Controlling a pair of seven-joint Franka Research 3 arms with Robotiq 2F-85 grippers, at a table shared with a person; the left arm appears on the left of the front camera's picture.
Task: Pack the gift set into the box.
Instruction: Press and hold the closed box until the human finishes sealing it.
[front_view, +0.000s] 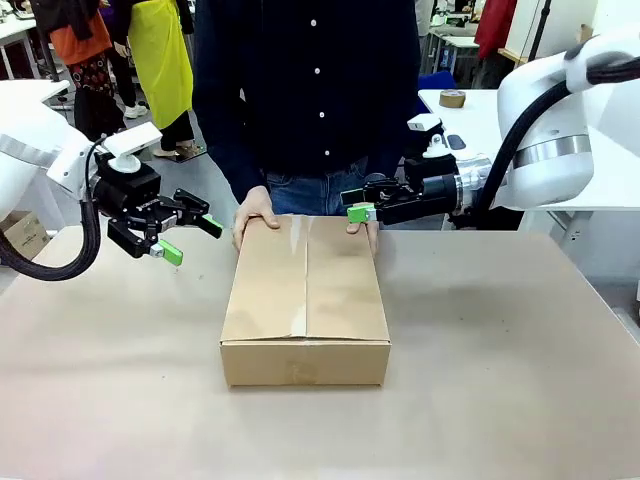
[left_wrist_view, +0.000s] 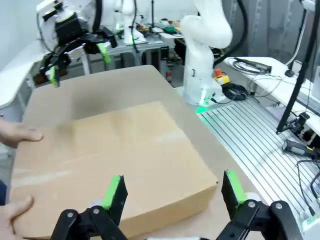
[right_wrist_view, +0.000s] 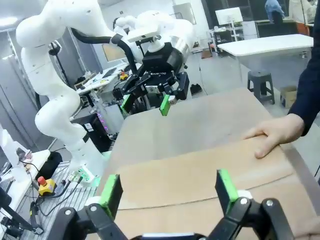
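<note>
The box (front_view: 305, 290) lies in the middle of the table with its top flaps folded flat and shut. The gift set is hidden. A person at the far side rests one hand (front_view: 255, 215) on each far corner of the lid. My left gripper (front_view: 193, 241) hovers open and empty, left of the box's far left corner. My right gripper (front_view: 353, 204) is open just above the far right corner, next to the person's other hand (front_view: 367, 232). In the left wrist view my fingers (left_wrist_view: 114, 192) straddle the box (left_wrist_view: 115, 155); the right wrist view shows the box (right_wrist_view: 200, 185) beneath open fingers (right_wrist_view: 226, 190).
Brown paper covers the table (front_view: 500, 400), with free room in front of and beside the box. A white table (front_view: 470, 115) at the back right holds a tape roll (front_view: 452, 98). A small carton (front_view: 22, 235) stands on the floor at the far left.
</note>
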